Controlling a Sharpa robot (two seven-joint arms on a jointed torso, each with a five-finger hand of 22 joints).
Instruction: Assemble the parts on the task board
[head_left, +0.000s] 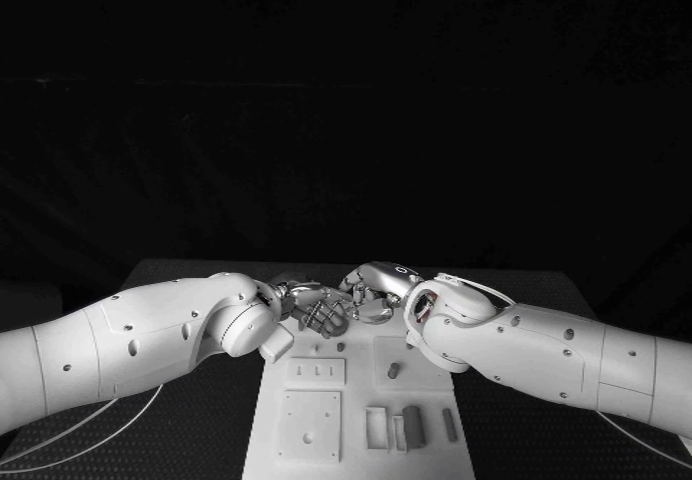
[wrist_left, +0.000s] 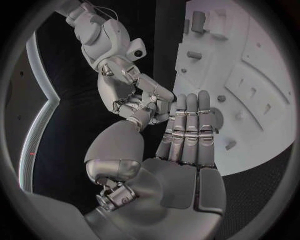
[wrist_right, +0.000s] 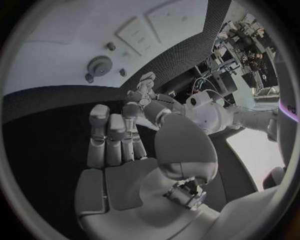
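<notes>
The white task board (head_left: 361, 405) lies lengthwise in the middle of the table. Both hands meet over its far end. My left hand (head_left: 323, 312) reaches across the board (wrist_left: 250, 75) with its fingers (wrist_left: 190, 130) straight and side by side, nothing in them. My right hand (head_left: 378, 290) faces it, and its fingertips (wrist_left: 153, 97) touch the left hand's fingertips; I see no part between them. A short grey peg (head_left: 394, 370) and long grey bars (head_left: 414, 426) sit on the board's near half. A grey gear (wrist_right: 99, 65) sits on the board beyond the right hand's fingers (wrist_right: 112, 135).
Two square white plates (head_left: 313, 372) with holes lie on the board's left side. Black table (head_left: 188, 440) runs along both sides of the board. Thin cables (head_left: 87, 425) trail under my left arm. More small grey parts (wrist_left: 199, 21) stand toward the board's far end.
</notes>
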